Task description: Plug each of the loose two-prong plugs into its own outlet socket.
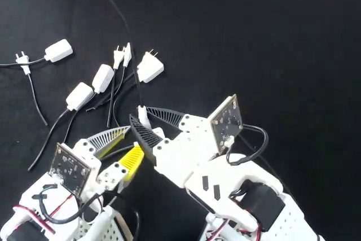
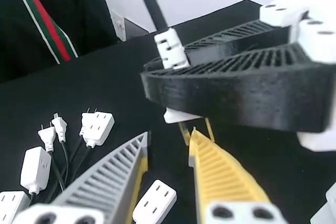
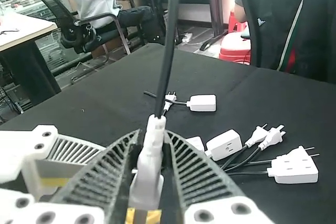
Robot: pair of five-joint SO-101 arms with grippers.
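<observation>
The right gripper (image 1: 142, 115), the black one in the middle of the high view, is clamped on a white plug (image 3: 148, 156). Its ribbed fingers press on both flat sides, so the body cannot twist. The black cord (image 3: 169, 35) runs out past the fingertips toward the top of the frame. That leaves the prong end facing back under the gripper, and in the left wrist view two brass-coloured prongs (image 2: 185, 129) poke out beneath the black fingers. This hold does not suit pushing the prongs straight into a socket.

The left gripper (image 1: 121, 149), grey and yellow, sits at the lower left of the high view with its fingers spread and nothing between them. A socket block (image 2: 155, 200) lies on the black table (image 1: 282, 55) under that gap, slots facing up. The spread fingers are well above it and do not touch it.

The remaining pieces wait in the upper left of the high view. There are two more sockets (image 1: 103, 77), a pair of loose plugs (image 1: 123, 56) lying side by side, and a white adapter (image 1: 150, 67). At the far left is another socket (image 1: 58, 50) with a small plug (image 1: 22, 59) near it, not inserted.
</observation>
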